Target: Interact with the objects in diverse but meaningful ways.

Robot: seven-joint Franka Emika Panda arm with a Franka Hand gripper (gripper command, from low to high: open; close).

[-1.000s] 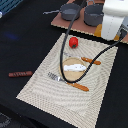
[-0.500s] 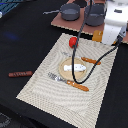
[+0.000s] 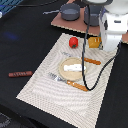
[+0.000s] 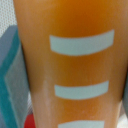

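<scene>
The arm is holding the yellow cup. Its fingers are gripping it. The tomato (image 3: 73,42) is sitting nearby, untouched.

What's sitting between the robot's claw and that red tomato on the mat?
The yellow cup is beside the arm, on the side toward the tomato, and something orange-yellow fills the wrist view. The claw itself is holding the cup.
</scene>
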